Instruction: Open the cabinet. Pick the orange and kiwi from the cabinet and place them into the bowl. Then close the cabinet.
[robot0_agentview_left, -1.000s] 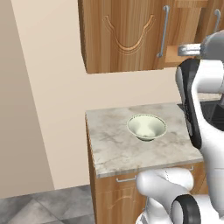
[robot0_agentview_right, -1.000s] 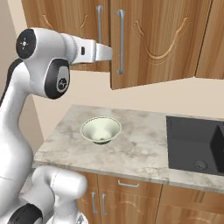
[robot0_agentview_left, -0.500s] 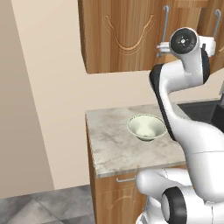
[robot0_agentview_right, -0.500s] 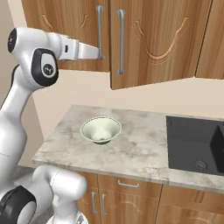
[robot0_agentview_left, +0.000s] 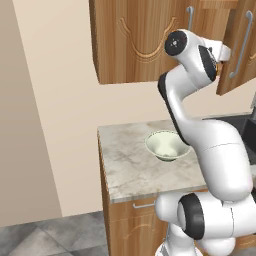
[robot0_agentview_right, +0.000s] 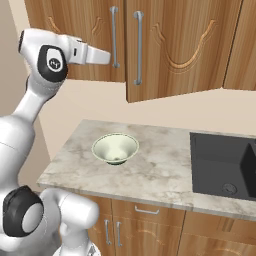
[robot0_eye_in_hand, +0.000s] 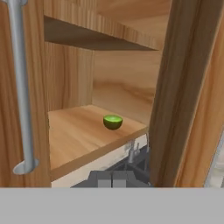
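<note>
Currently I log: cabinet (robot0_agentview_right: 175, 45), one door ajar; kiwi (robot0_eye_in_hand: 113, 121) on its lower shelf; bowl (robot0_agentview_right: 115, 148) on the counter (robot0_agentview_right: 160, 170); gripper (robot0_eye_in_hand: 113, 179) fingers together, holding nothing.

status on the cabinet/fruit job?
Done: one door of the cabinet is swung partly open. In hand: nothing; the shut gripper faces the shelf where the kiwi sits. Left: open wider, find the orange, move both fruits into the empty bowl, close up.
</note>
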